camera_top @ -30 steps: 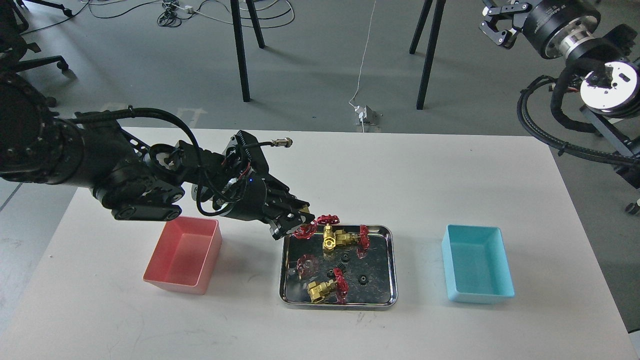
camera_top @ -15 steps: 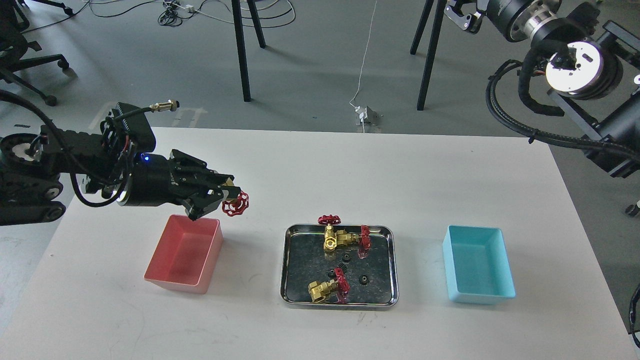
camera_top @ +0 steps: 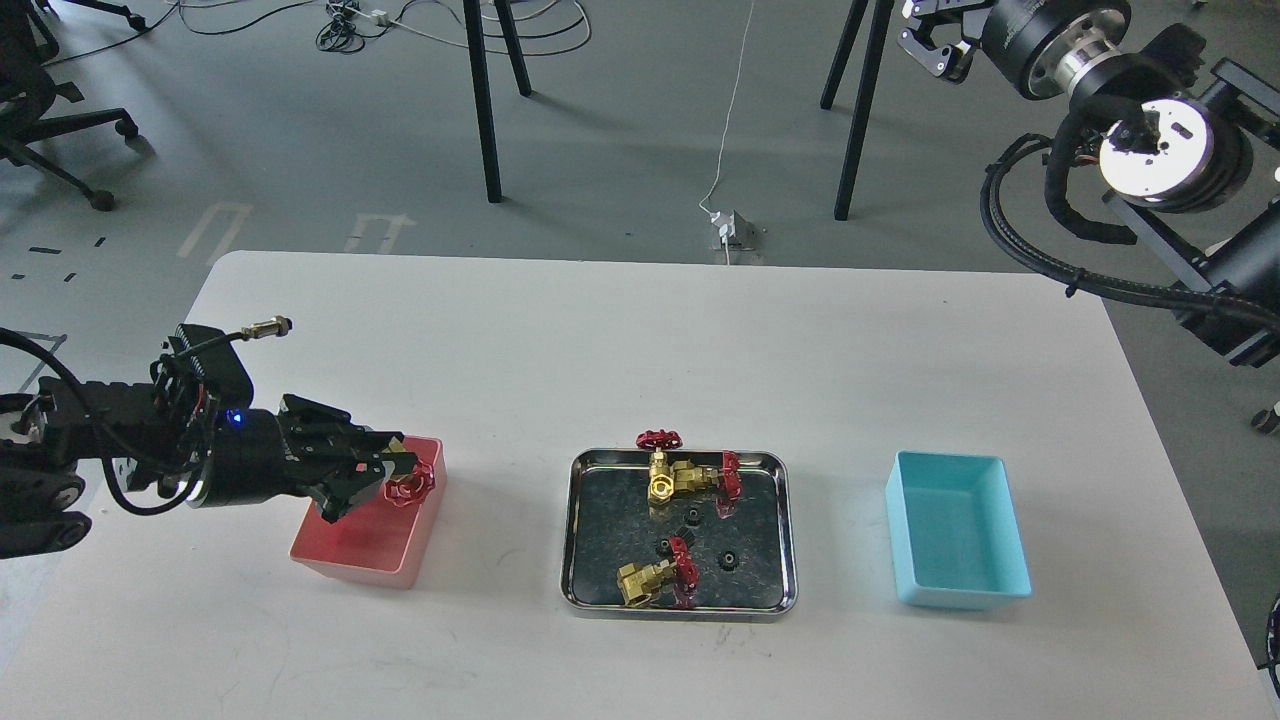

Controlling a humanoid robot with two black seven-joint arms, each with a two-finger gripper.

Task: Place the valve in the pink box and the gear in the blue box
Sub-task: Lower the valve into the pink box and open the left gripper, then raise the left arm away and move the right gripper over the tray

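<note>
My left gripper (camera_top: pixel 392 478) is shut on a valve (camera_top: pixel 412 485) by its brass body and holds it over the pink box (camera_top: pixel 352 551), just above the opening. Three more valves lie in the steel tray (camera_top: pixel 775 530): two together at the back (camera_top: pixel 685 475) and one at the front (camera_top: pixel 655 577). Several small black gears (camera_top: pixel 730 558) lie between them. The blue box (camera_top: pixel 955 545) stands empty at the right. My right gripper (camera_top: pixel 925 40) is raised high at the upper right, off the table, with its fingers apart.
The white table's far edge runs along the top. Chair and stand legs and cables are on the floor beyond it. My right arm's cable loop hangs past the table's right edge.
My left gripper lifted a valve out of the tray, carried it left, and has come down over the pink box. My right arm shifted slightly at the upper right.
</note>
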